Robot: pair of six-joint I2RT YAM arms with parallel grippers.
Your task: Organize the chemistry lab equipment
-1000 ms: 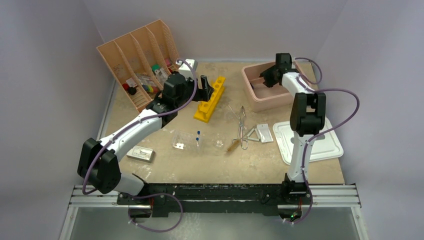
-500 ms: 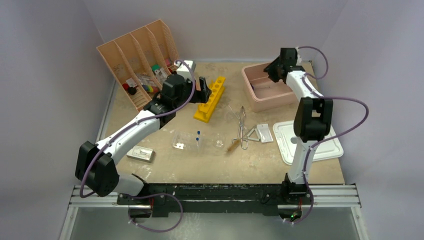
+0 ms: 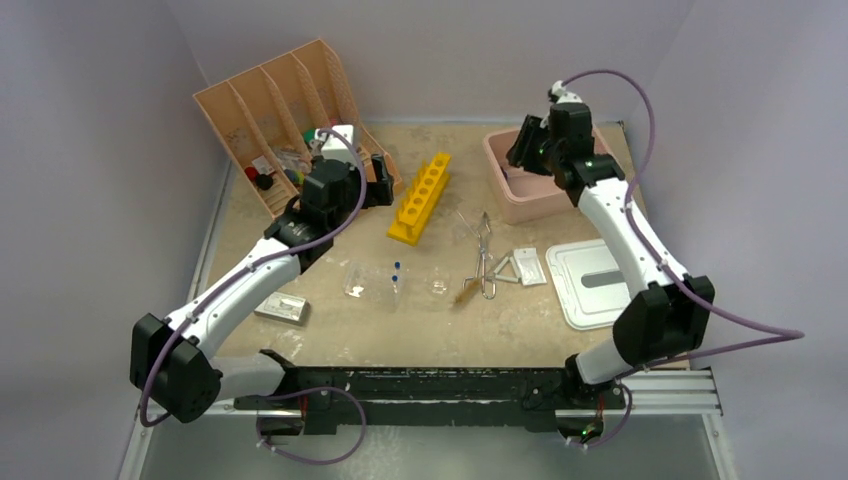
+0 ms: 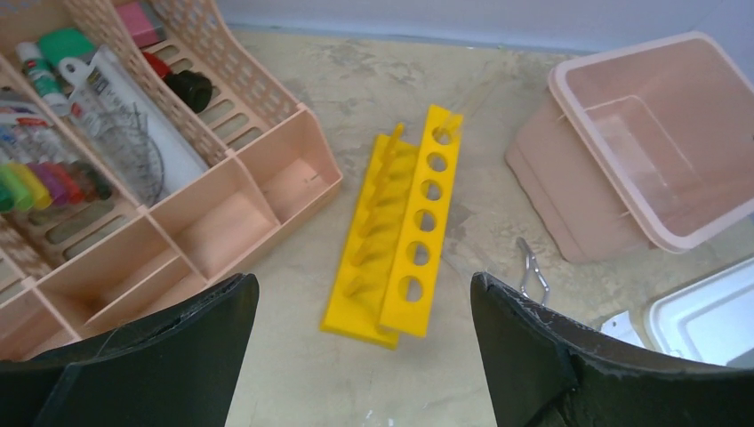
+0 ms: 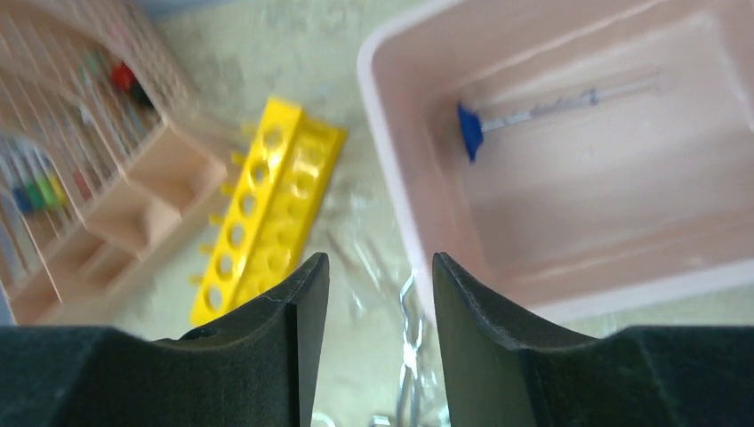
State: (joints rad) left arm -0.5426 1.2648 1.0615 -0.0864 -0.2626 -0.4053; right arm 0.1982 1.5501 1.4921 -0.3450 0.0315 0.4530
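Metal tongs (image 3: 484,255), a wooden-handled brush (image 3: 467,291), a wire triangle (image 3: 505,270) and a white packet (image 3: 530,265) lie at mid-table. A clear flask with blue caps (image 3: 396,268) lies left of them. A silver blister sheet (image 3: 280,307) rests near the left arm. A blue-tipped pipette (image 5: 533,111) lies inside the pink tub (image 5: 391,160). My left gripper (image 4: 360,285) hangs open and empty above the table, just short of the yellow rack (image 4: 400,240). My right gripper (image 5: 381,262) is open and empty over the tub's left rim.
The peach slotted organizer (image 3: 275,120) stands at the back left with small items in its slots. The yellow rack (image 3: 420,197) lies between organizer and pink tub (image 3: 500,190). A white lid (image 3: 600,283) lies flat at the right.
My left gripper pulled back left from the yellow rack and opened wider. The right arm swung its elbow out to the right, and its gripper rose from the tub toward the left rim, jaws widening.
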